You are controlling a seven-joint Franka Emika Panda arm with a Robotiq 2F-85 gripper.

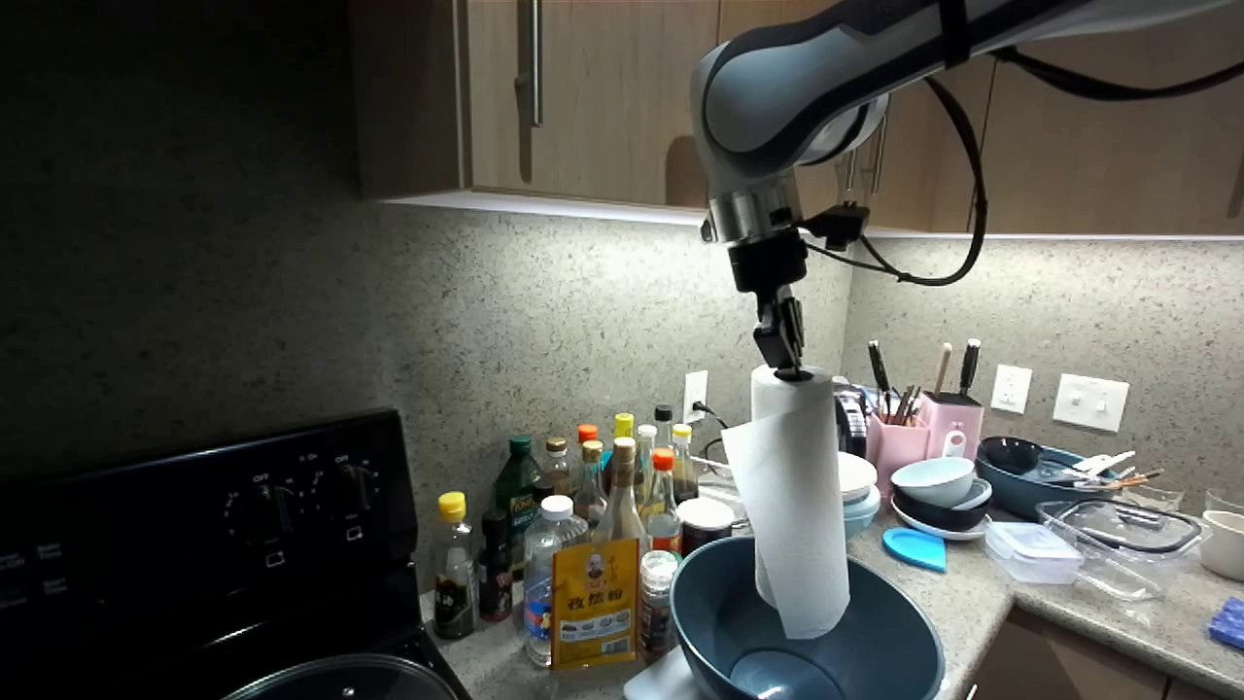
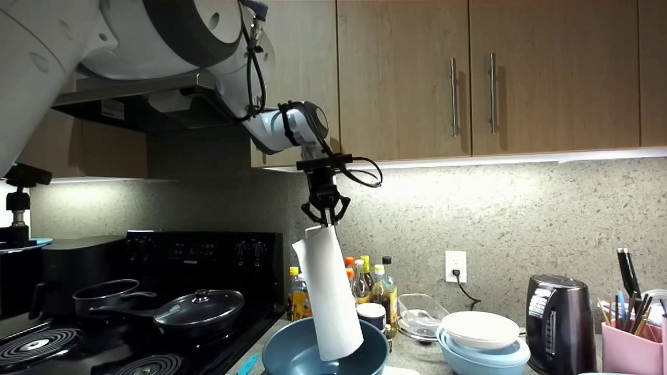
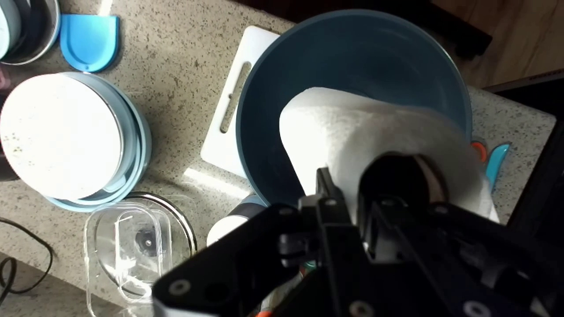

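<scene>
Right above the wide blue-grey bowl, a white paper towel roll hangs straight under the tool, its long axis close to upright but leaning, the lower end a little right of the top in both exterior views. A loose sheet stands away from its side. The tool is clamped tight on the upper rim: one finger lies outside the paper while its mate dips into the hollow core, so it looks to me like a pinch on one side of the roll only. That, I'd judge, is what any move turns on: the bulk lies below and beside the pinch, so the free end could pivot. From where I stand, I can't tell whether that end touches the bowl's inside. The one arm alone bears it. From beneath the bowl, a white cutting board juts across the speckled tabletop; bottles crowd close by, and a white dish tops some light-blue bowls.
</scene>
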